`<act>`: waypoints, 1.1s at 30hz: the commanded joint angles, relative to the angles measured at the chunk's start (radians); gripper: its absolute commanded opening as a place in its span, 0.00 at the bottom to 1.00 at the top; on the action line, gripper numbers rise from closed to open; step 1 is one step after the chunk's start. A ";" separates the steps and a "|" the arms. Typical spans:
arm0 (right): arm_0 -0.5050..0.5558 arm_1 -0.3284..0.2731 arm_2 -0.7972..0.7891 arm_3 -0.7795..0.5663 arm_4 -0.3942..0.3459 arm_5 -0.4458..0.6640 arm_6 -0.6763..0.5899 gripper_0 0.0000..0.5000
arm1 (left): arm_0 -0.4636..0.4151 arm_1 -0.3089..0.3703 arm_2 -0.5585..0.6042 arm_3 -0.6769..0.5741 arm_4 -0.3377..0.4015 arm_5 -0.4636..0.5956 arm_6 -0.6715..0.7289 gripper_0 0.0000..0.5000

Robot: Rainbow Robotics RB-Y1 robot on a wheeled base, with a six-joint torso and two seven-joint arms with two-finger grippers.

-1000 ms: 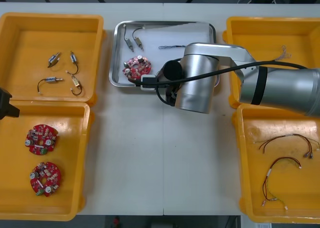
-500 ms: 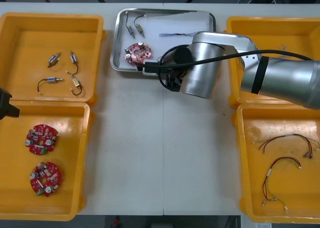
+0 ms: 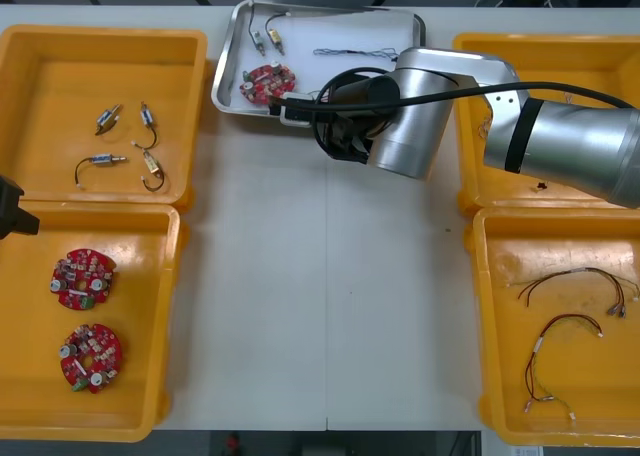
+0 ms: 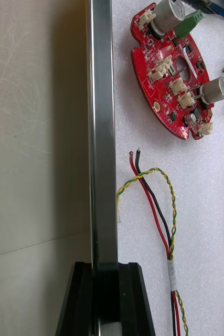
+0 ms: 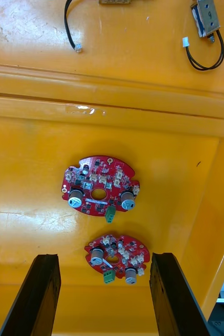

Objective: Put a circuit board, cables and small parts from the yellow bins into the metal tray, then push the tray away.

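Note:
The metal tray [image 3: 224,74] lies at the table's far middle, turned a little. It holds a red circuit board [image 3: 268,81], small metal parts [image 3: 268,38] and a thin cable [image 3: 355,52]. My right gripper [image 3: 290,106] is at the tray's near rim. In the right wrist view this gripper [image 4: 105,296] is shut on the rim [image 4: 101,131]. Beyond it inside the tray lie the board [image 4: 177,73] and a red and yellow cable [image 4: 159,210]. My left gripper [image 5: 104,294] hangs open over the near left bin, above two circuit boards [image 5: 99,184].
The far left yellow bin [image 3: 100,38] holds several small metal parts [image 3: 125,146]. Two circuit boards [image 3: 82,278] lie in the near left bin. The near right bin [image 3: 490,326] holds cables [image 3: 570,326]. My right arm reaches across the far right bin [image 3: 560,51].
The tray has slid toward the table's far edge and a little left, with my right gripper on its near rim. The left arm has stayed still.

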 commanded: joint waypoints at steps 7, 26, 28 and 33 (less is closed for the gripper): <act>-0.059 0.016 0.017 0.019 0.011 -0.041 0.048 0.00 | 0.000 0.048 0.035 -0.001 0.005 -0.007 0.077 1.00; -0.068 -0.010 0.056 -0.004 -0.041 -0.035 0.051 1.00 | 0.000 0.048 0.035 -0.001 0.005 -0.007 0.077 1.00; -0.068 -0.014 0.027 -0.017 -0.041 0.000 0.054 1.00 | 0.000 0.048 0.035 -0.001 0.005 -0.007 0.077 1.00; -0.066 -0.027 -0.092 -0.077 -0.092 0.166 0.059 1.00 | 0.000 0.048 0.035 -0.001 0.005 -0.007 0.077 1.00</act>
